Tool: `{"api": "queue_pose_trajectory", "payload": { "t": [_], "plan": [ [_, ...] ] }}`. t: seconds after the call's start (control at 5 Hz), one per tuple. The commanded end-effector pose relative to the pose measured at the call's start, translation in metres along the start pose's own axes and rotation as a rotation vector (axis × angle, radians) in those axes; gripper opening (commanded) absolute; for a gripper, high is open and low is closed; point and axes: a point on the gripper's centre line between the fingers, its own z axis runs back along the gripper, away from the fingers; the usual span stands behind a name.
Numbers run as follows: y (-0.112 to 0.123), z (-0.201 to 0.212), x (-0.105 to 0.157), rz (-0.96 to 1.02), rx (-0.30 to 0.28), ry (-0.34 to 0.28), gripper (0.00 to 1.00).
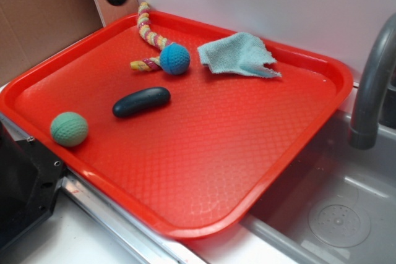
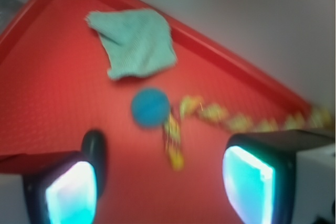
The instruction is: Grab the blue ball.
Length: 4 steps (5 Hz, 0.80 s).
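Blue ball [image 2: 150,108] sits untouched on the tray [image 2: 47,103], ahead of and between the gripper [image 2: 157,182] fingers [image 2: 71,190], spread wide and empty; approach and grasp remain.

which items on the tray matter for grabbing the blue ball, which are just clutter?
Relevant:
- blue ball
- braided rope joined to it
- claw, open, above the tray

Clutter:
- pale green ball
- dark navy capsule
- teal cloth
- red tray underneath
- grey faucet at the sink
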Motion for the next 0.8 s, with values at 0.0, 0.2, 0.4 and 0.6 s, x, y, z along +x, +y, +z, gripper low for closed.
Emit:
{"api": "queue_pose_trajectory", "payload": {
  "t": [0.0, 0.2, 0.4, 0.6],
  "plan": [
    [-0.027, -0.012, 0.021, -0.235, -0.088, -0.054, 1.0],
    [-0.034, -0.031, 0.018, -0.245, -0.089, -0.008, 1.0],
    [-0.03, -0.051, 0.018, -0.201, -0.036, 0.042, 1.0],
    [-0.024, -0.072, 0.019, -0.179, -0.01, 0.076, 1.0]
  ]
}}
